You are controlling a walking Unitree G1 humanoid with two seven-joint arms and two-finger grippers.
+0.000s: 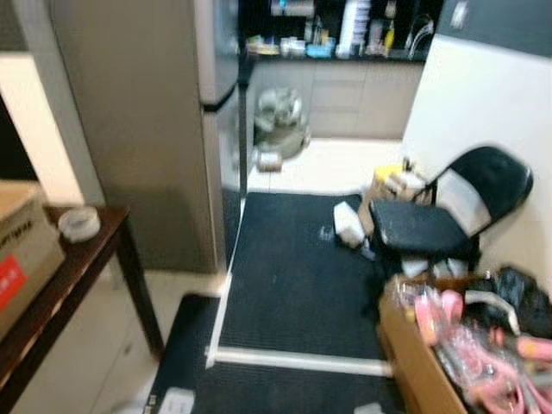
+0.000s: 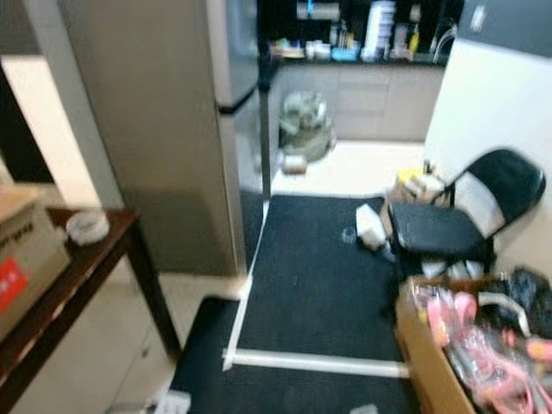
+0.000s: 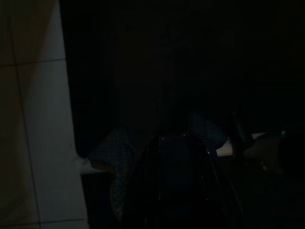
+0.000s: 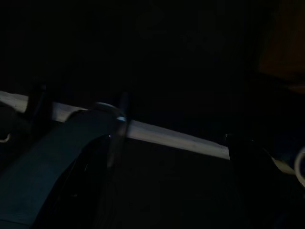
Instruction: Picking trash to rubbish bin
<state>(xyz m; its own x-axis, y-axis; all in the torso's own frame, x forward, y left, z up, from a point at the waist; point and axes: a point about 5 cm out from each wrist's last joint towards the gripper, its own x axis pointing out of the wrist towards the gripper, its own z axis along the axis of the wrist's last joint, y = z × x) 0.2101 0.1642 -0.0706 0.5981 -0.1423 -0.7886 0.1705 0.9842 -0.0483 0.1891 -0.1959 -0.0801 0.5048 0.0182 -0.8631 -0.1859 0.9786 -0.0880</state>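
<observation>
Both wrist views are very dark. The left wrist view gives only a pale tiled floor strip (image 3: 33, 119) beside a dark mass; the right wrist view gives a pale tape line (image 4: 171, 136) crossing dark ground. Whether either gripper's fingers are spread or pressed together cannot be told.

The head views are slightly blurred. Landmark: one black folding chair (image 1: 448, 216) against the white wall.

- Trash: one crumpled white piece (image 1: 348, 222) lies on the black mat (image 1: 293, 276) just beside the chair's front legs. Further small pale items under and behind the chair are too blurred to identify.
- One open cardboard box (image 1: 414, 362), cut off by the frame edge, stands near the chair on the camera side; it holds pink items in clear wrapping (image 1: 466, 345), number not countable.
- One grey-green bag (image 1: 280, 121) sits well beyond the chair, against the kitchen cabinets; contents hidden.
- One tall grey refrigerator (image 1: 147, 121) stands across the mat from the chair.
- One dark wooden table (image 1: 78, 267), partly cut off, carries one tape roll (image 1: 79, 222) and one cardboard carton (image 1: 21, 250).
</observation>
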